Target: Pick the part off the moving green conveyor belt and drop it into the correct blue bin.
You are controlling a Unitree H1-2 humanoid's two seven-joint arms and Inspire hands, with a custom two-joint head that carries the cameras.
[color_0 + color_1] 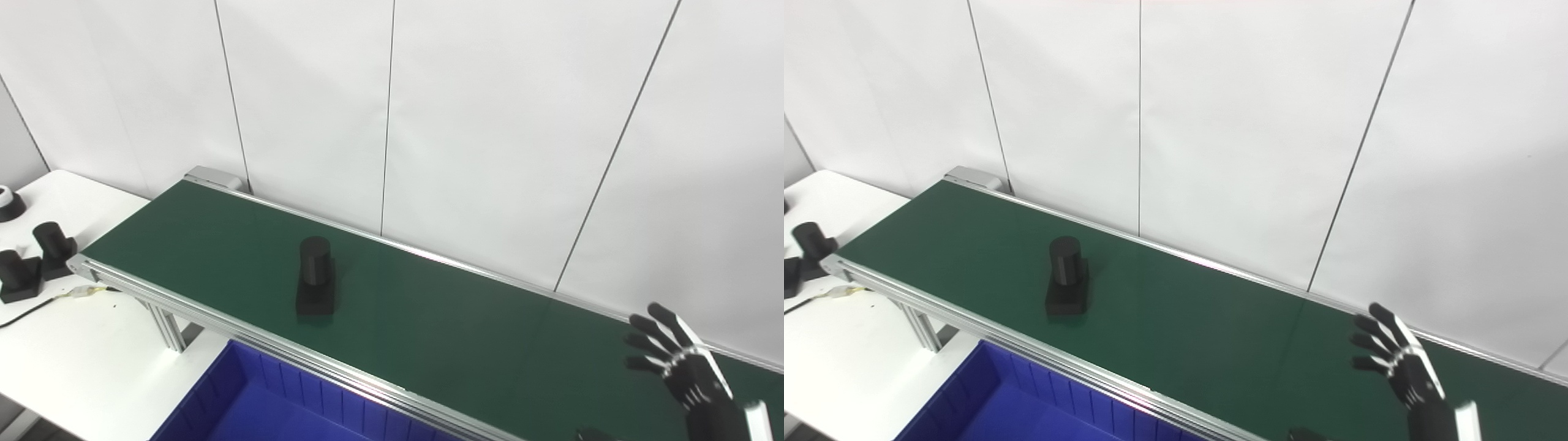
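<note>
Part (315, 278) stands upright mid-belt (429, 318), well left of the right hand (686, 367). That hand hovers over the belt with fingers spread, holding nothing. Left hand not visible; right is the only one near, bin (275, 404) below the near rail.

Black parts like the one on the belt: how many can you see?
3: one on the belt, two on the white table at left. A darker piece at the edge may be another.

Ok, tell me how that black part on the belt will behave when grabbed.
The black part looks rigid, probably molded or printed, so unlikely to flex. Its upright cylinder on a flat base probably resists rolling. A push high on the cylinder might tip it. The right hand is open, well away.
</note>
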